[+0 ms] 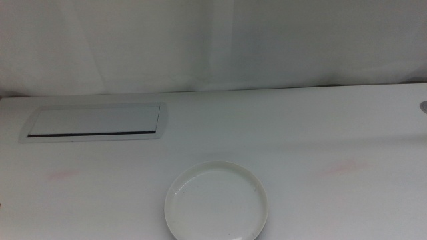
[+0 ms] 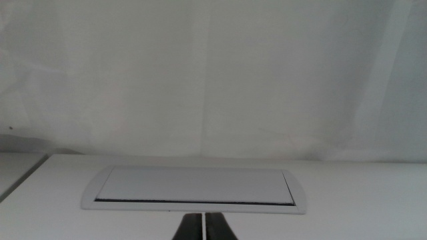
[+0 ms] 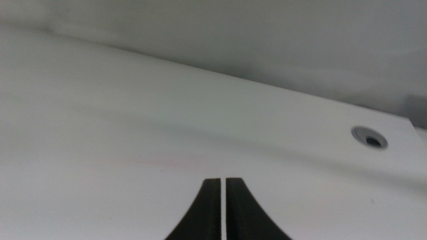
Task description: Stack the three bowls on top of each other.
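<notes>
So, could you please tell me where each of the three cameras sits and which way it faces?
Middle view: above the table, looking forward and down at a cream-white bowl and a white panel; no arm shows.
Left wrist view: low on the left arm, facing the panel and the backdrop; the left pincer shows, jaws nearly together.
Right wrist view: low on the right arm, facing bare table and a round hole; the right pincer shows, jaws nearly together.
Shared: the middle and left wrist views both show the panel.
</notes>
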Robot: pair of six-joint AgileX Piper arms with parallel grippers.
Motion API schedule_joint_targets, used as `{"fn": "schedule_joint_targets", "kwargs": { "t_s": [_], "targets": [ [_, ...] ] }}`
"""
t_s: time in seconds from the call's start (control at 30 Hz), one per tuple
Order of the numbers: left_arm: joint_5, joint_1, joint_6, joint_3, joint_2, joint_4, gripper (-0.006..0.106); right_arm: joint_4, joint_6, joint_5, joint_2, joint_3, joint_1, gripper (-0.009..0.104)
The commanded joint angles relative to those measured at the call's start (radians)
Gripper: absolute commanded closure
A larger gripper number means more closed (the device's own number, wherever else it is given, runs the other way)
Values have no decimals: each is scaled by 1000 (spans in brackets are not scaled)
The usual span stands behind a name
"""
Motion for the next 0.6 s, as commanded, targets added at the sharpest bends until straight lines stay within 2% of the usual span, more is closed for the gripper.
{"fn": "schedule_joint_targets", "kwargs": {
  "t_s": [0.0, 0.03, 0.1, 0.2, 0.57],
  "targets": [
    [-6, 3, -4, 4, -3, -1, 103, 191, -255, -28, -18, 13, -5, 98],
    [-10, 3, -4, 4, -3, -1, 103, 220, -364, -60, -38, 13, -5, 98],
    [-10, 3, -4, 4, -3, -1, 103, 237, -376, -81, -59, 13, -5, 98],
    [-10, 3, -4, 4, -3, -1, 103, 306, -369, -81, -95, 15, -10, 98],
    [-10, 3, -4, 4, -3, -1, 103, 315, -369, -82, -121, 15, -14, 98]
  ]
}}
